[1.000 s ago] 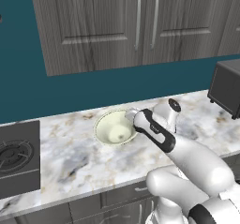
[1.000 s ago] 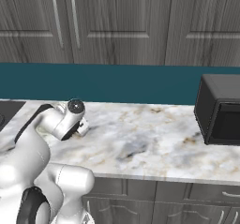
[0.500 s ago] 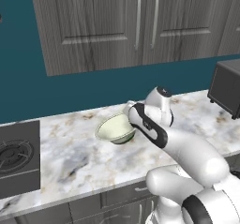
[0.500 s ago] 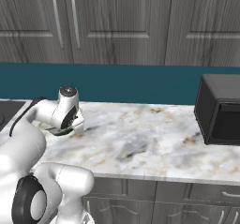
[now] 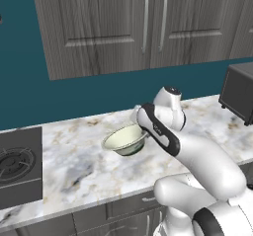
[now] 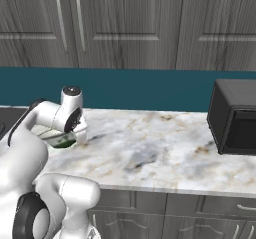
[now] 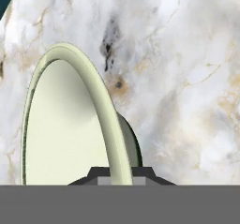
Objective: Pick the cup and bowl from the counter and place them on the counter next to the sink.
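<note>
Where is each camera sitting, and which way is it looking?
Left base view: behind the arm on its left, looking forward and down at the counter; the white arm rises from the lower right, gripper pinching the bowl by its rim.
Right base view: behind on the right, facing the counter; the arm rises from the lower left.
Hand view: on the hand, looking along the gripper at the bowl.
Shared: all three show the bowl and the counter.

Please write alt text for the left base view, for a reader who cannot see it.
A white robot arm's gripper holds a pale green bowl by its rim, tilted above a marble counter. A black stovetop is at the left, a dark microwave at the right, grey cabinets above.
</note>
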You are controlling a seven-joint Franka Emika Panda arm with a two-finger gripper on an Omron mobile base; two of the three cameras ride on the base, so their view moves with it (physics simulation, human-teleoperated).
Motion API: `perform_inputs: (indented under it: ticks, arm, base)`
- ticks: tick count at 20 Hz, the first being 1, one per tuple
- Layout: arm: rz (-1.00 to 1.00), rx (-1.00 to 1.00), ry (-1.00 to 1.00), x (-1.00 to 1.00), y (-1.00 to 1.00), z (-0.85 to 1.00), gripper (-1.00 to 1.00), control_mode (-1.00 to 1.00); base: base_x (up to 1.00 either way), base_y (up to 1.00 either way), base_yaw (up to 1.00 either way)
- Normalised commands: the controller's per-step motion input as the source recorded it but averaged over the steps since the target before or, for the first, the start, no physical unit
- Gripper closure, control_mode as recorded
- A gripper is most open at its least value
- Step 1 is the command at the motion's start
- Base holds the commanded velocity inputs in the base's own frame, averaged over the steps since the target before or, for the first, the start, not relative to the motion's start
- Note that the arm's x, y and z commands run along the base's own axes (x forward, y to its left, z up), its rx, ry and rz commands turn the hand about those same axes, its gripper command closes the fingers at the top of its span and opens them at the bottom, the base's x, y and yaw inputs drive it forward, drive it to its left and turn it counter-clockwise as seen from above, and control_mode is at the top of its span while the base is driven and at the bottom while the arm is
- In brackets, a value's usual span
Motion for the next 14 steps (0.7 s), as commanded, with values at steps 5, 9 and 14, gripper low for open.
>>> perform_inputs:
  ticks: [5, 9, 14]
  arm:
    - [0.00, 0.01, 0.15, -0.37, 0.00, 0.00, 1.00, -1.00]
    - [0.00, 0.02, 0.04, -0.33, -0.01, 0.00, 1.00, -1.00]
    - [0.00, 0.03, 0.00, -0.30, -0.12, 0.00, 1.00, -1.00]
  base:
    - [0.00, 0.00, 0.00]
    - [0.00, 0.00, 0.00]
    - [0.00, 0.00, 0.00]
